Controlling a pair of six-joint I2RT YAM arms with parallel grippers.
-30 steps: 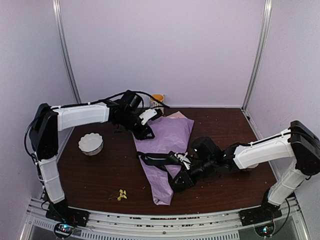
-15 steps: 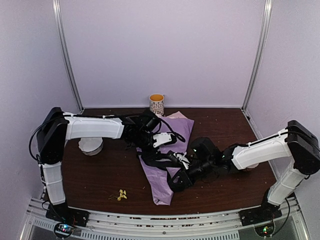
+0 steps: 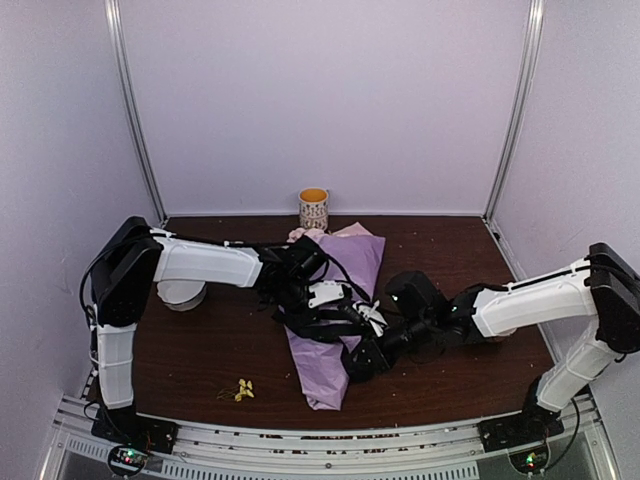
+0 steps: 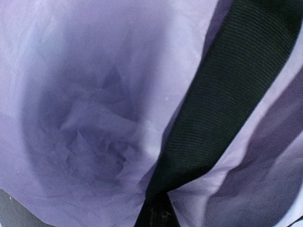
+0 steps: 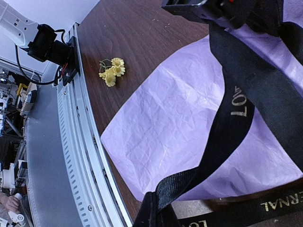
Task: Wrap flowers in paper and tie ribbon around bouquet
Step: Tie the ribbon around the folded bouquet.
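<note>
At table centre in the top view, a cone of creased lilac paper, the bouquet (image 3: 345, 265), flat on the dark brown wooden table (image 3: 460, 250), wide end toward 12 o'clock, narrow tip toward 6 o'clock near the front edge. Pale pink flowers (image 3: 298, 235) just showing at the wide mouth, on its 11 o'clock side. Across the cone's middle, a long narrow black ribbon (image 3: 303, 322) with light gold lettering, draped in loops over the paper and trailing onto the wood toward 9 o'clock. Left gripper (image 3: 336, 303) down on the middle of the cone, reached in from 9 o'clock, jaws closed on the ribbon; close up from its wrist, a ribbed black band (image 4: 227, 94) narrowing into the pinch at the bottom edge, crumpled lilac paper (image 4: 90, 104) on both sides. Right gripper (image 3: 361, 356) just beyond the cone's 4 o'clock flank, reached in from 3 o'clock, jaws likewise closed on the ribbon; from its wrist, the band (image 5: 236, 99) rising from the pinch across the lilac sheet (image 5: 156, 137). Elsewhere: a patterned mug with an orange inside (image 3: 314, 209) at 12 o'clock by the back wall, just beyond the wide end; a white scalloped bowl (image 3: 180, 294) at 9 o'clock, partly under the left arm; a small sprig of loose yellow blossoms (image 3: 241, 389) at 7 o'clock near the front edge, well apart from the cone.
</note>
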